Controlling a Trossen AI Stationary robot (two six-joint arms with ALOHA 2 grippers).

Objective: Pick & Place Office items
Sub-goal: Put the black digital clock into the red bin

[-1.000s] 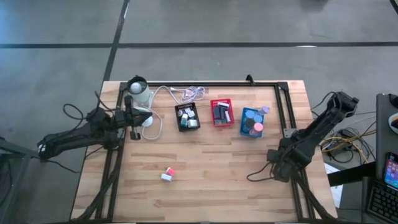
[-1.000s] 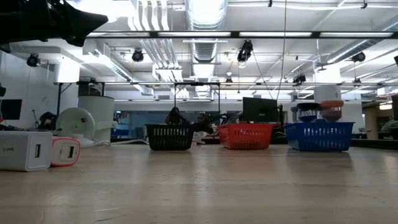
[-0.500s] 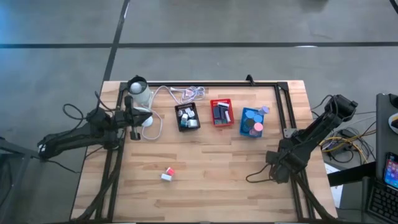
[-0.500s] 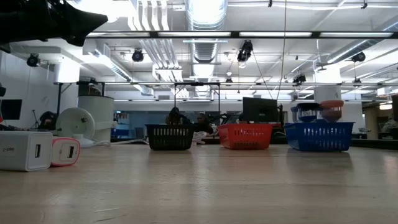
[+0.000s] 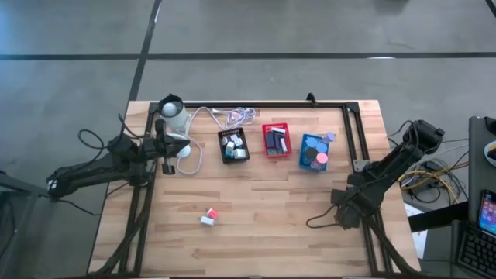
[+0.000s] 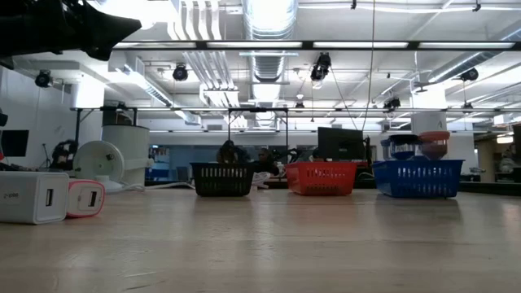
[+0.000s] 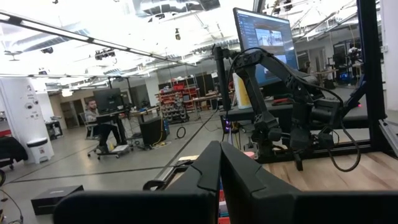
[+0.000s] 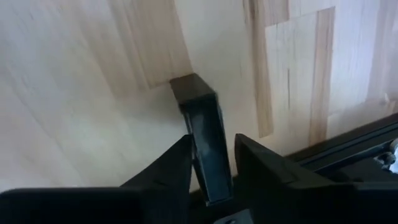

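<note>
From overhead I see my right gripper point(image 5: 339, 218) low over the table point(image 5: 263, 248) near its right edge, well apart from the trays. In the right wrist view its two fingers point(image 8: 171, 171) stand on either side of a small dark rectangle point(image 8: 202, 134) that lies on the wood; the jaws are parted with the piece between them, and I cannot tell whether the pads actually touch it yet, since the view there is tight.

My left gripper point(image 5: 167, 165) waits at the table's left side, beside the white coiled cable point(image 5: 188, 152) and just below the white round device point(image 5: 172, 112). In the left wrist view its fingers point(image 7: 211, 171) are pressed together with nothing between them.

Along the far side of the table I see three mesh trays in a row: the black tray point(image 5: 233, 145) holding small mixed pieces, the red tray point(image 5: 276, 140) holding dark rectangles, and the blue tray point(image 5: 314, 152) holding round rolls, with a lavender roll point(image 5: 329, 137) at its far right corner.

Near the front middle of the table a white block point(image 5: 206, 221) and a pink block point(image 5: 212, 213) lie touching each other; in the low view they sit side by side at the left.
</note>
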